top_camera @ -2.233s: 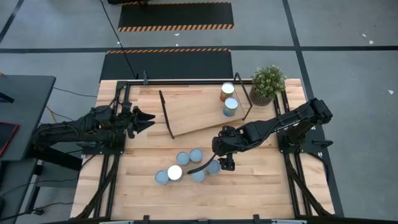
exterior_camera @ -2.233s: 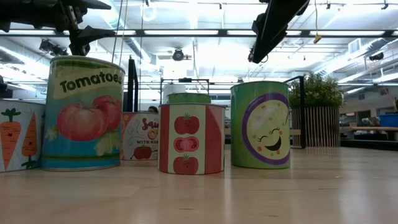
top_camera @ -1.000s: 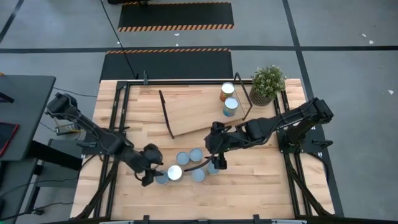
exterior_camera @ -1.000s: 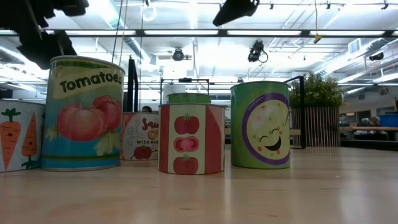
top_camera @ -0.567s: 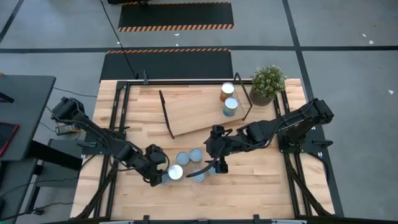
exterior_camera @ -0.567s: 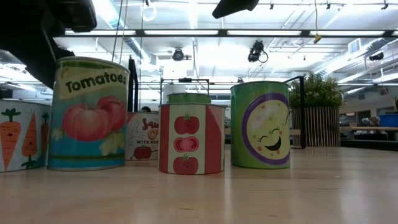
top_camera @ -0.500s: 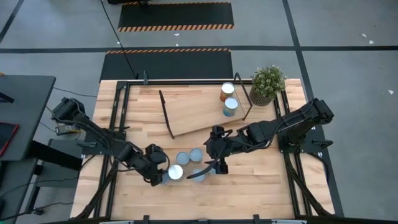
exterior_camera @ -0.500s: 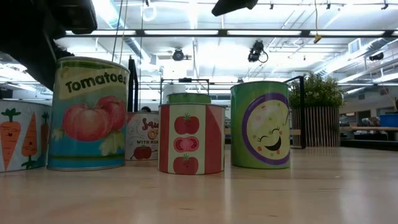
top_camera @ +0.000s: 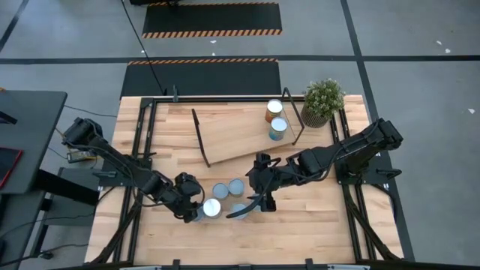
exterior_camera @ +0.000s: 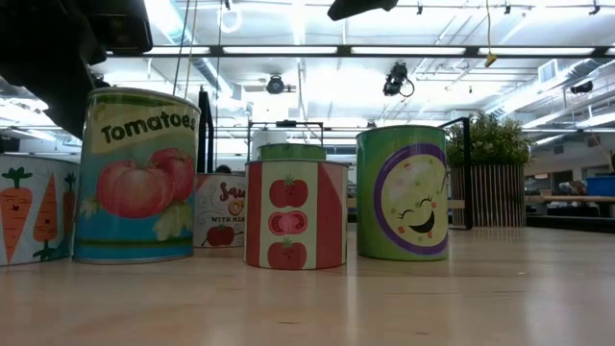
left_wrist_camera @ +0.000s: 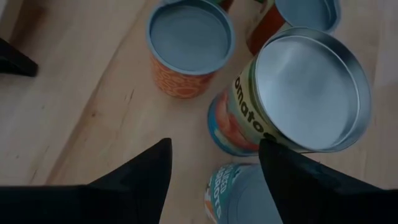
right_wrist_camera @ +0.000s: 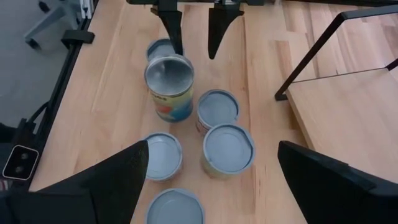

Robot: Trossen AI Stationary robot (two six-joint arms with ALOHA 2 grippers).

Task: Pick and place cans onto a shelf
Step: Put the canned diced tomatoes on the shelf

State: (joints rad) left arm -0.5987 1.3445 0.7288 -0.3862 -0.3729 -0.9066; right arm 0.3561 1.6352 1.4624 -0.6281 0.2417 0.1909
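Observation:
Several cans stand upright in a cluster at the table's near middle. Among them are a tall tomato can (top_camera: 212, 208) with a shiny top (left_wrist_camera: 308, 87) and a carrot can (exterior_camera: 29, 213). Two more cans (top_camera: 274, 110) (top_camera: 278, 128) stand on the light-wood shelf (top_camera: 232, 135) at the far side. My left gripper (left_wrist_camera: 214, 144) is open at the cluster's left end, slanting down over the carrot can (left_wrist_camera: 239, 196). One of its fingers is close by the tomato can. My right gripper (right_wrist_camera: 212, 144) hangs wide open above the cluster. My left gripper has one finger (left_wrist_camera: 280, 168) close against the tomato can's side (left_wrist_camera: 239, 127), below the rim. It comes slanting down from the table's left. I cannot tell whether the finger touches the can. The can stands upright on the table.
A potted plant (top_camera: 324, 101) stands at the far right, beside the shelf's black frame end (top_camera: 294, 116). Bare wood lies along the near edge (top_camera: 300, 232) and on the shelf's left half.
My left gripper has sunk and tipped further down, moving a little toward the table's right, onto the cluster's left end. The tomato can has slid slightly toward the table's right and turned a little. It is still upright.

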